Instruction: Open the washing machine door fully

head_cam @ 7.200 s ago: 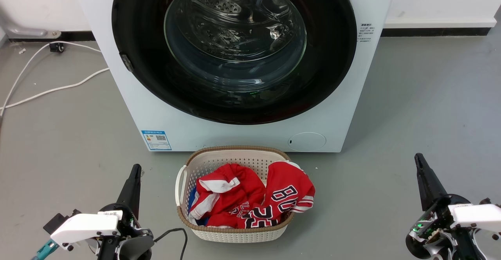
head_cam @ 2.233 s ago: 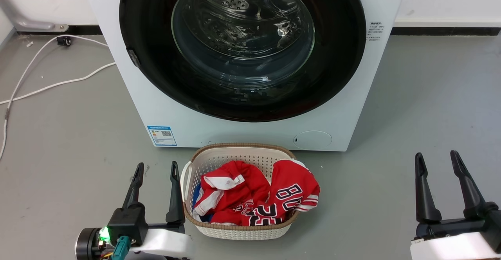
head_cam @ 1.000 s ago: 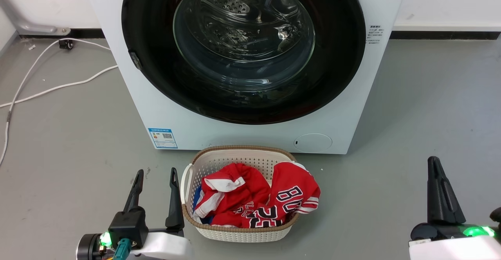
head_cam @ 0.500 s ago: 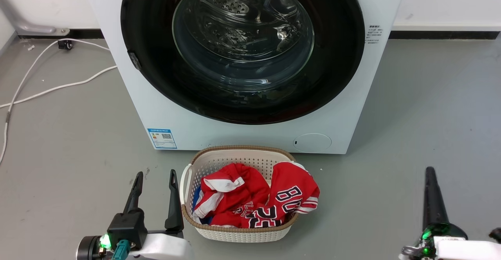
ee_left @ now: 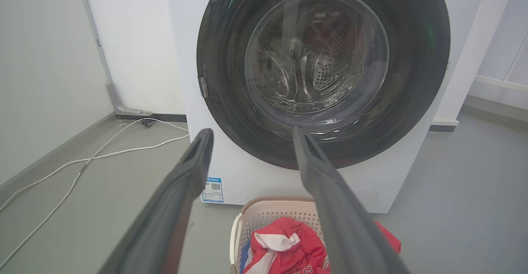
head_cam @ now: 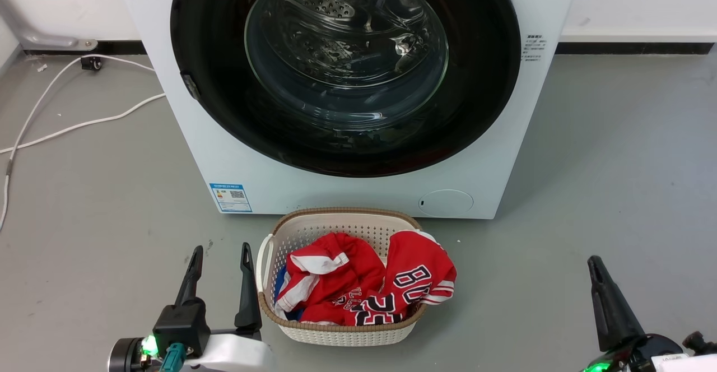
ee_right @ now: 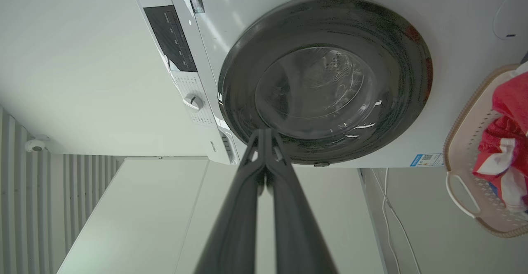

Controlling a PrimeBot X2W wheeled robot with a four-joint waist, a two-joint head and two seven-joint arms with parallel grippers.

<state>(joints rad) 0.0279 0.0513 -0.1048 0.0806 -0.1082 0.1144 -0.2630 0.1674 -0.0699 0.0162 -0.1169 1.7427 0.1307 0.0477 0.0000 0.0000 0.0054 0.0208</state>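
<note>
Change sits with the right gripper: a couple of seconds ago its two long dark fingers stood spread in the head view. Now they are pressed together tip to tip, and the wrist is rolled so that a single dark blade shows low at the right. Its own camera sees the white boxy front-loading washing machine lying sideways, which confirms the roll. The large round glossy black washing machine door, with its bulging clear glass centre, is as before, shut flush against the machine's front. The opening is therefore not yet begun, and this looks like preparation for the reach. A small grey tab on the door's left rim is probably the catch, though it is too small to be sure. The left gripper keeps its place with fingers apart, pointing at the machine. It is just beside the cream perforated laundry basket of red jerseys and well short of the door.
</note>
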